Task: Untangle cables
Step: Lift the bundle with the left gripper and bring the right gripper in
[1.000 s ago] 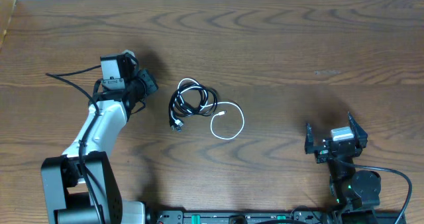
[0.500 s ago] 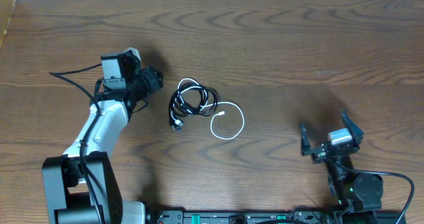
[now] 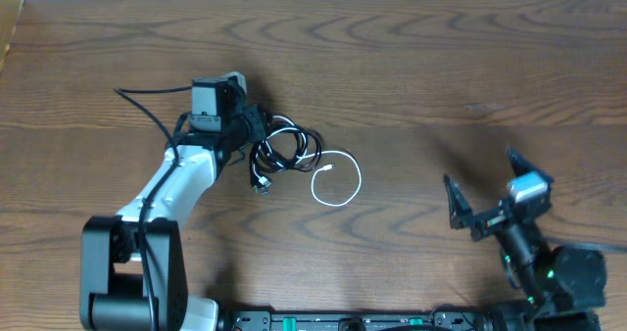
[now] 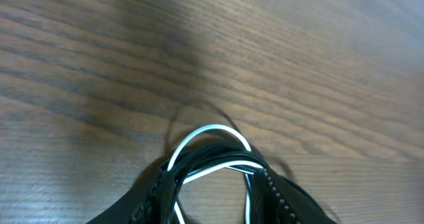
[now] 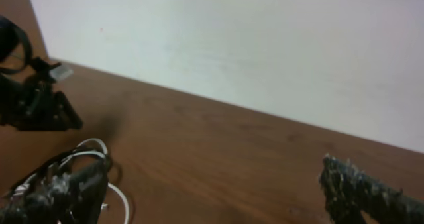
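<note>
Cables (image 3: 286, 151) lie at the tips of the left gripper (image 3: 255, 127), whose jaws stand open with the bundle's near edge between them. There the black cord (image 4: 218, 161) is coiled and the white cord (image 4: 211, 132) arches over it. The tangle's long axis runs rightward across the table (image 3: 441, 67), ending in the white loop. The right gripper (image 3: 478, 169), spread wide and empty, is well apart, so the left arm is nearer.

The left gripper (image 3: 257, 127) is positioned left of frame centre, jaws parted. The right gripper (image 3: 478, 166) is held at lower right, spread wide.
</note>
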Controlling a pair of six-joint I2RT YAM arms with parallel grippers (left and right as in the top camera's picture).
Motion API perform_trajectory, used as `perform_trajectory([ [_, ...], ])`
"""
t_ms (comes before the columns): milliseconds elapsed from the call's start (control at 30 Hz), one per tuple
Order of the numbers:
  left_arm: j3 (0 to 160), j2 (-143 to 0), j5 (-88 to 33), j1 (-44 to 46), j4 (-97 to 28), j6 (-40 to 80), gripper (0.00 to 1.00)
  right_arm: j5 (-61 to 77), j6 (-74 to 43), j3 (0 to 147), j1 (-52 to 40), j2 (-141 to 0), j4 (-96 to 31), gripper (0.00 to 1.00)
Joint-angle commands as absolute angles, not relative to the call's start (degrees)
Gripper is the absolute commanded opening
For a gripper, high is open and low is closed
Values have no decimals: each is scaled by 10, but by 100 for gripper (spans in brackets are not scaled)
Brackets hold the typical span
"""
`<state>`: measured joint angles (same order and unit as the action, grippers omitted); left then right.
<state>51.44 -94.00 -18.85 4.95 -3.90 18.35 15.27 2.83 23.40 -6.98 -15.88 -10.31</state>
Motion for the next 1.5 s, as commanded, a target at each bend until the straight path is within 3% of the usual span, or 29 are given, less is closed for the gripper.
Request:
perform_trajectory([
  [0, 511, -967, -149, 57, -33, 161, 45, 208, 17, 310, -72, -250, -132, 99],
  [367, 511, -1042, -131, 57, -6, 161, 44, 321, 17, 373, -72, -408, -154, 99],
  [500, 511, -1041, -130, 57, -6, 151, 24, 321, 17, 373, -72, -427, -162, 99],
  [700, 516, -1039, -166, 57, -1, 146, 8, 316, 18, 373, -72, -434, -161, 99],
  [1033, 529, -972, -450, 57, -8, 46, 7, 295, -18, 373, -72, -446, -165, 99],
  [1233, 529, -967, -492, 58, -8, 34, 7, 267, -94, 373, -72, -502, -165, 99],
  [1467, 529, -967, -536, 71, 1, 30, 7, 362, -110, 373, -72, -600, -141, 99],
])
